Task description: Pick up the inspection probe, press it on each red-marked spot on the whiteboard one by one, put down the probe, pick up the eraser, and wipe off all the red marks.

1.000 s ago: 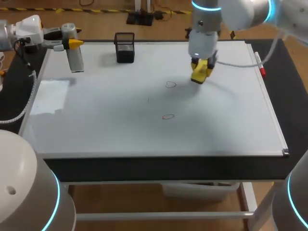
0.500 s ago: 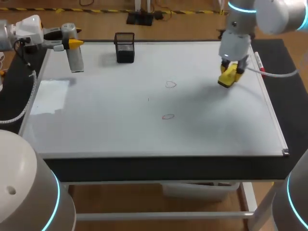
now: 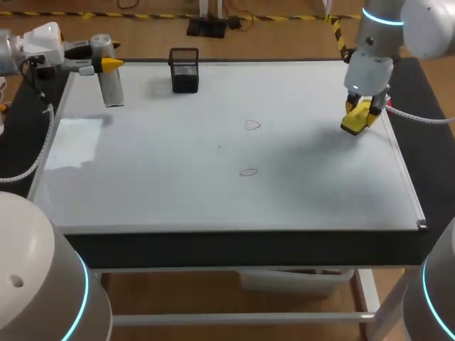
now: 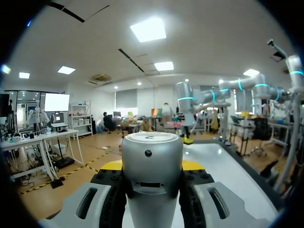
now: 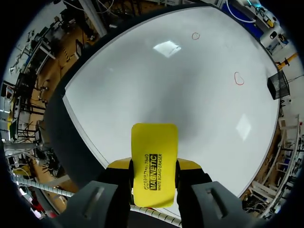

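Right jaws clamped on likely light, stiff yellow eraser (image 5: 154, 164) by its long sides, left jaws gripping smooth, probably slippery probe (image 4: 152, 164) round its barrel

left hand (image 3: 106, 64) clamped, horizontal, right hand (image 3: 362, 111) clamped, pointing down

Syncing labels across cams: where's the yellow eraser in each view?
Head: eraser near the whiteboard's right edge, in the right arm's jaws.
Right wrist: eraser between own jaws, over the whiteboard.
Left wrist: too far to tell.
Shared landmark: whiteboard.
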Controlling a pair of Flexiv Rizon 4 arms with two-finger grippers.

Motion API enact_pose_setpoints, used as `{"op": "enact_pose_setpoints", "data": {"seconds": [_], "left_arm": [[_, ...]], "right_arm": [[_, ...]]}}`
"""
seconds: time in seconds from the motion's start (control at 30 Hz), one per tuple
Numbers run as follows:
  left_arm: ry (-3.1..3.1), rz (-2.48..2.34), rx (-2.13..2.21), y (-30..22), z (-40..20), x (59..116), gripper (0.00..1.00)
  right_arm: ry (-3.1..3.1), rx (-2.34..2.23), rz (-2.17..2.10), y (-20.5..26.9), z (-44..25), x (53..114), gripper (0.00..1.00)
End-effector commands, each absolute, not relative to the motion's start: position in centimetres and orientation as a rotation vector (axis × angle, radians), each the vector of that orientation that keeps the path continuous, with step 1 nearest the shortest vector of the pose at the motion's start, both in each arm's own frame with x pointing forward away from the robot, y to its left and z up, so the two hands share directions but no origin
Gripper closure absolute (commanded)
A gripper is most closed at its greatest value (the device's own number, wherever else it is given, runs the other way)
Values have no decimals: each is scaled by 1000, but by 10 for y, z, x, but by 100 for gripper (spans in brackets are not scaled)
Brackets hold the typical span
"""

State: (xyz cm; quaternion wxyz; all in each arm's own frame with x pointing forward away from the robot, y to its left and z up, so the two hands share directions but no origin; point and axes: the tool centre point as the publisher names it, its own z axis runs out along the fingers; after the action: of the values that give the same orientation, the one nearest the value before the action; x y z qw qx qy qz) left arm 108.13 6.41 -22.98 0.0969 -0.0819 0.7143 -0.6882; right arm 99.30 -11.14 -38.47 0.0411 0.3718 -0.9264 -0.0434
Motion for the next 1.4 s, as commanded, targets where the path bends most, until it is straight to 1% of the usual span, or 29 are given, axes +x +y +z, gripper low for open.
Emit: {"op": "enact_pose_setpoints", "data": {"seconds": [0.03, 0.4, 0.47, 1.03, 1.4], "left_arm": [[2113, -2034, -245, 63, -229, 1080, 100], [2113, -2034, -245, 63, -229, 1080, 100], [2125, -2050, -225, 55, -227, 1076, 100], [2256, -2208, 32, -59, -230, 1034, 100], [2277, -2262, 132, -131, -228, 1021, 100]], "right_arm": [[-2836, 1140, -127, -112, -383, 993, 100], [-2836, 1140, -127, -112, -383, 993, 100], [-2836, 1140, -127, -112, -383, 993, 100], [-2836, 1140, -127, -112, -383, 993, 100], [-2836, 1140, -127, -112, -383, 993, 100]]}}
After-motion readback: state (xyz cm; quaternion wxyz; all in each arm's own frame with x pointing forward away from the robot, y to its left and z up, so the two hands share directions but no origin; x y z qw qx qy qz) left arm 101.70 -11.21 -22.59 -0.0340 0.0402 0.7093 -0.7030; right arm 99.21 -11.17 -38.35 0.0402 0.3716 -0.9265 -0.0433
